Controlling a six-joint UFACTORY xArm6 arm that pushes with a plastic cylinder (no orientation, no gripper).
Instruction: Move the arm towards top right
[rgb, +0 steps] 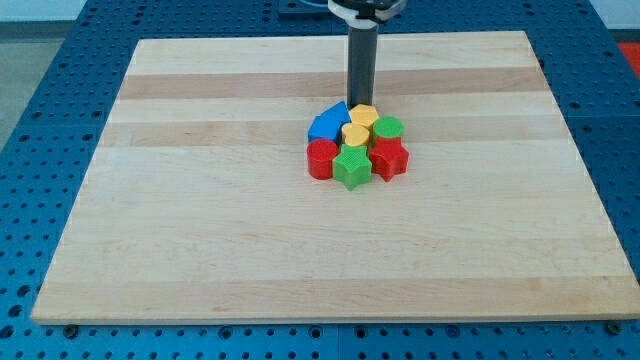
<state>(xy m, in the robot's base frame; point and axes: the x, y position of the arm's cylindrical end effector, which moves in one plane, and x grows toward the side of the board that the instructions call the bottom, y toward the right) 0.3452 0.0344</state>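
My tip (360, 101) is at the lower end of the dark rod, just above a tight cluster of blocks near the board's middle, close to the yellow hexagon (363, 116) and the blue block (329, 123). The cluster also holds a yellow heart-like block (354, 135), a green cylinder (388, 128), a red cylinder (321, 158), a green star (352, 167) and a red star (389, 156). Whether the tip touches the blocks cannot be told.
The wooden board (200, 200) lies on a blue perforated table (40, 80). The board's edges run near all four sides of the view.
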